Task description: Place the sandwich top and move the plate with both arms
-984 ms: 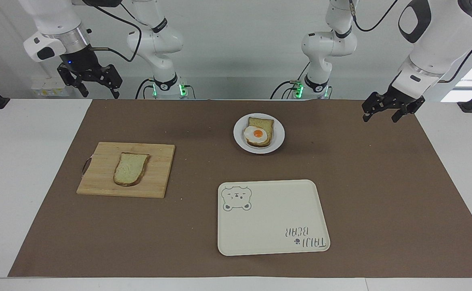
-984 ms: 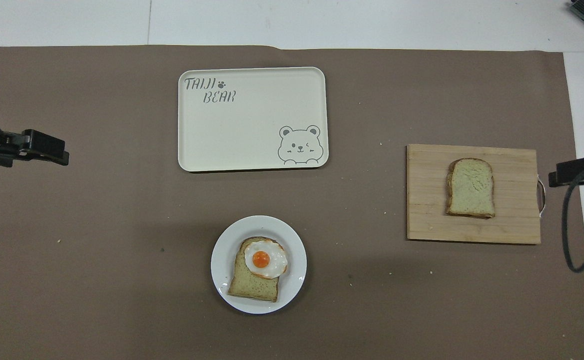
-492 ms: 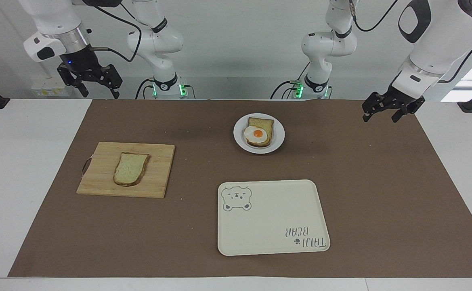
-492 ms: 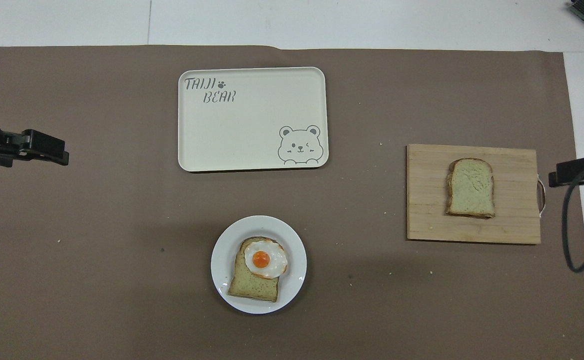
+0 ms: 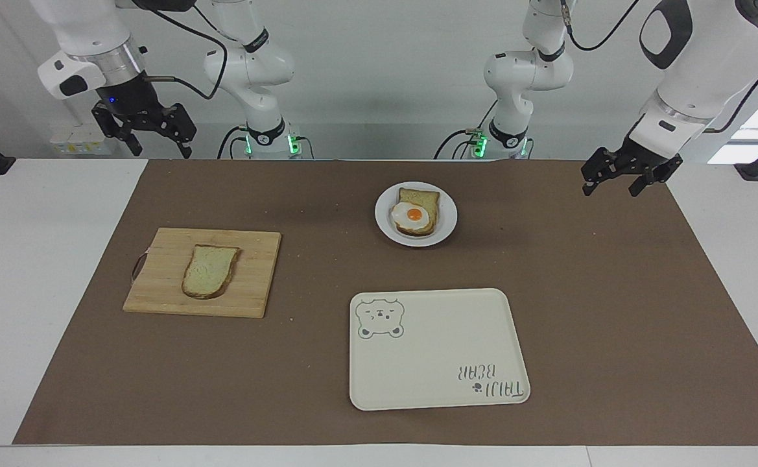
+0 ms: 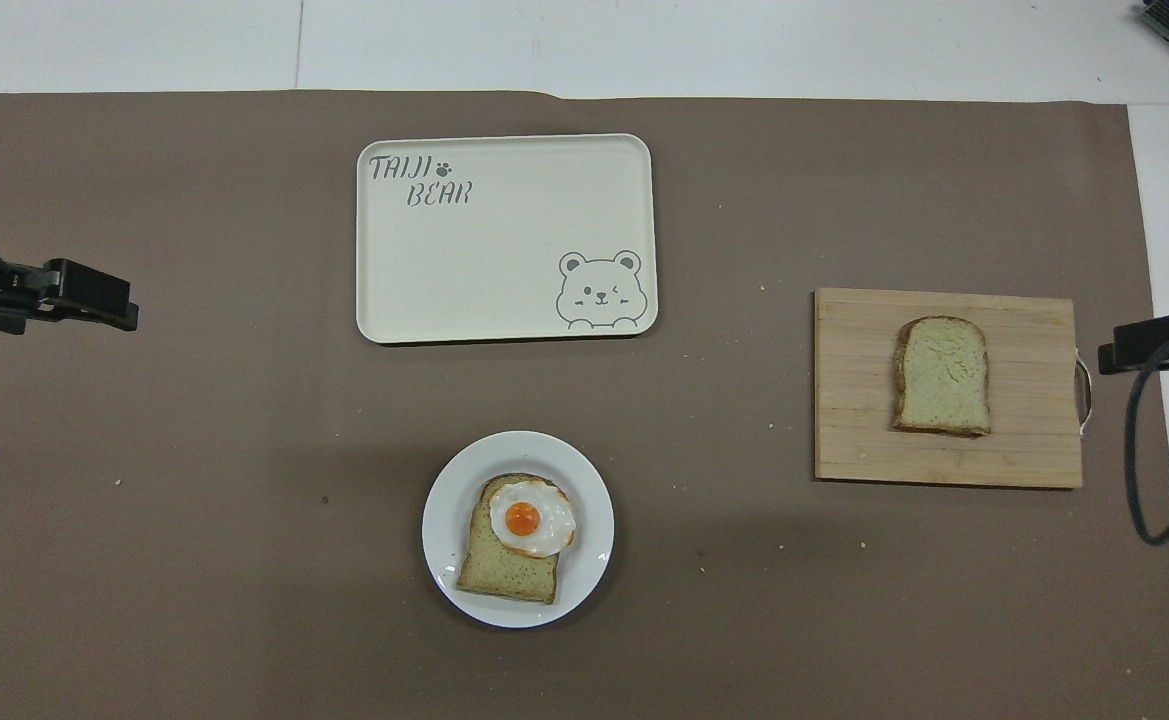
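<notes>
The sandwich top (image 5: 209, 271) (image 6: 942, 376), a plain slice with a brown crust, lies flat on a wooden cutting board (image 5: 255, 285) (image 6: 1029, 440) toward the right arm's end of the table. The white plate (image 5: 447, 220) (image 6: 444, 560) sits mid-table, nearer to the robots, and carries a bread slice with a fried egg (image 5: 412, 215) (image 6: 529, 520). My right gripper (image 5: 162, 153) (image 6: 1139, 350) hangs open and empty over the mat's edge, off to the side of the board. My left gripper (image 5: 610, 190) (image 6: 94, 298) hangs open and empty over the mat at the left arm's end.
A cream rectangular tray (image 5: 437, 350) (image 6: 504, 240) with a bear drawing lies farther from the robots than the plate. A brown mat (image 5: 580, 292) covers the table's middle. A metal handle (image 5: 136, 267) sticks out of the board's outer side.
</notes>
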Controlling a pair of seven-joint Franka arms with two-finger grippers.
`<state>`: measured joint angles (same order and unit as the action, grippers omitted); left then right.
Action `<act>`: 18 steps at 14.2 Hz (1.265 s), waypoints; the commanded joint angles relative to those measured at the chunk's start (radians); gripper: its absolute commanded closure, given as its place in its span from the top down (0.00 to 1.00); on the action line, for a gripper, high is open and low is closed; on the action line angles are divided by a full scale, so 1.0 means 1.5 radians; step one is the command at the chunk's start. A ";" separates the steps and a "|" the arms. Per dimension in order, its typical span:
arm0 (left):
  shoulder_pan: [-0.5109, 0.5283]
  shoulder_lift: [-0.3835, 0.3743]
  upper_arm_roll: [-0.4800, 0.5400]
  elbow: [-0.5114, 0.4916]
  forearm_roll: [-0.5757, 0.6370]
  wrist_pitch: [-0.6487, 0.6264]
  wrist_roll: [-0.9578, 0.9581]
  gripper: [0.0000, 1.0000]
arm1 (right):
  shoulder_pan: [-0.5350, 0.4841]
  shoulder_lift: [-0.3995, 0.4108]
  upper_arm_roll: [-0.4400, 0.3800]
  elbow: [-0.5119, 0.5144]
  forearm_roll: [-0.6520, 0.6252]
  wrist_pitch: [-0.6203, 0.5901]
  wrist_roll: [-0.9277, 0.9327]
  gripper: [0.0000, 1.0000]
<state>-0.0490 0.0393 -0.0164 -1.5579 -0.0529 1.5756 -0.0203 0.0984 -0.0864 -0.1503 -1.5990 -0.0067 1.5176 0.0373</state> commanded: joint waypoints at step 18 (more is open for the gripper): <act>0.000 -0.005 0.004 -0.006 -0.008 -0.002 0.008 1.00 | -0.025 0.005 -0.003 -0.079 0.026 0.114 -0.047 1.00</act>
<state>-0.0490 0.0393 -0.0164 -1.5579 -0.0529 1.5756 -0.0203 0.0816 -0.0808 -0.1580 -1.6947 -0.0045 1.6435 -0.0010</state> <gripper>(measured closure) 0.000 0.000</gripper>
